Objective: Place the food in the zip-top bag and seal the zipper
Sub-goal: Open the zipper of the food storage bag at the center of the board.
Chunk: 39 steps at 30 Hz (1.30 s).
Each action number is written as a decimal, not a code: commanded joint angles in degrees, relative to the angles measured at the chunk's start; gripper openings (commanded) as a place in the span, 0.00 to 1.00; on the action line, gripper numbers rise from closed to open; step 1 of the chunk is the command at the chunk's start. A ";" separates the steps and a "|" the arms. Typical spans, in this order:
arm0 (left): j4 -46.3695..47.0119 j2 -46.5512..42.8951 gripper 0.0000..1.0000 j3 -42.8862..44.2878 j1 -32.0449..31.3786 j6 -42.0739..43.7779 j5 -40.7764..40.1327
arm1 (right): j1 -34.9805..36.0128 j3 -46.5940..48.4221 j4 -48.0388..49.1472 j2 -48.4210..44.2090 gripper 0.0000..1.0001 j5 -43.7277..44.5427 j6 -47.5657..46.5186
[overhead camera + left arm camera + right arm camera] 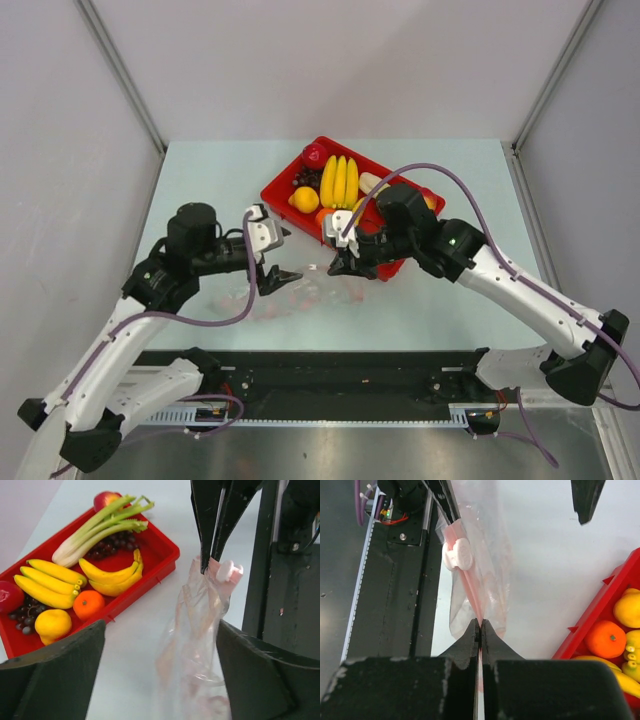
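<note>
The food lies in a red tray [162, 562]: bananas [50, 585], a green-white stalk [100, 527], an apple [105, 500], an orange [89, 604], a lemon [52, 624] and grapes [112, 545]. The clear zip-top bag [200, 630] hangs crumpled over the table, empty. My right gripper [481, 625] is shut on its pink zipper [467, 582], just below the white slider [457, 555]. My left gripper [161, 630] stands open, with the bag's lower part between its fingers and touching neither. In the top view the right gripper [335, 268] faces the left gripper [283, 255].
The tray [285, 180] sits at the back middle of the pale table [210, 190], close behind the right wrist. A black rail [340, 370] carrying the arm bases runs along the near edge. Grey walls close in both sides.
</note>
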 commanded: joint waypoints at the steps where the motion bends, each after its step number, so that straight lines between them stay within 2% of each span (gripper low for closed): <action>1: -1.20 1.74 0.86 2.22 -2.96 6.16 -2.58 | 0.99 3.89 -1.98 1.53 0.00 2.47 -3.87; 2: -1.37 1.91 0.81 2.40 -3.40 6.42 -2.76 | 1.17 4.15 -1.98 1.88 0.00 2.74 -3.78; 5: -1.73 2.88 0.55 2.67 -5.86 7.39 -3.28 | 1.43 4.59 -1.98 2.76 0.00 3.44 -3.69; 7: -1.55 3.15 0.45 2.40 -6.48 7.04 -3.72 | 1.43 4.68 -1.98 3.12 0.00 3.79 -3.52; 9: -1.03 3.06 0.29 1.96 -6.83 5.46 -3.90 | 1.43 4.59 -1.81 3.03 0.00 4.23 -3.17; 10: -0.24 2.97 0.20 1.35 -6.83 5.02 -3.99 | 1.43 4.50 -1.63 2.86 0.00 4.58 -2.99; 11: 0.29 2.45 0.00 0.91 -6.83 4.06 -4.42 | 1.35 4.33 -0.85 2.68 0.00 5.02 -2.03; 12: 0.82 2.01 0.00 0.30 -6.83 3.36 -5.21 | 1.26 4.06 -0.32 2.42 0.01 5.55 -1.07; 15: 2.75 0.95 0.00 -2.16 -6.31 1.77 -7.67 | -0.05 3.62 1.27 1.36 0.32 9.33 3.67; 16: 3.36 0.69 0.00 -2.69 -5.78 1.16 -7.94 | -2.32 3.80 1.36 0.93 0.50 9.85 4.73; 18: 5.46 -0.63 0.00 -4.44 -3.94 -0.43 -8.38 | -5.58 3.89 0.92 -0.48 0.69 10.04 8.32; 19: 6.52 -1.42 0.00 -5.15 -3.50 -0.95 -8.64 | -9.16 3.80 0.48 -1.09 0.83 9.25 9.48; 20: 7.49 -1.95 0.00 -5.85 -2.71 -1.74 -8.73 | -11.72 3.45 0.48 -2.32 0.87 8.55 10.88; 23: 11.01 -4.50 0.00 -8.58 -0.78 -4.37 -6.30 | -20.08 2.40 -0.84 -3.91 0.91 3.72 13.61; 28: 12.86 -5.47 0.00 -9.82 0.64 -6.32 0.39 | -23.09 -1.38 3.27 -4.79 0.84 0.73 15.11; 30: 11.99 -5.03 0.00 -9.20 0.73 -6.06 2.68 | -21.08 -3.14 5.48 -4.97 0.83 -0.51 14.85; 36: 9.44 -2.04 0.00 -6.39 1.08 -5.26 6.82 | -9.40 -5.52 9.18 -3.74 0.80 4.41 8.79; 38: 8.65 -1.17 0.00 -5.69 1.43 -5.18 8.05 | -7.80 -5.69 9.27 -2.95 0.77 4.76 7.04; 39: 8.30 -0.90 0.00 -5.25 1.52 -5.18 8.57 | -5.97 -5.87 9.18 -2.77 0.72 5.98 6.33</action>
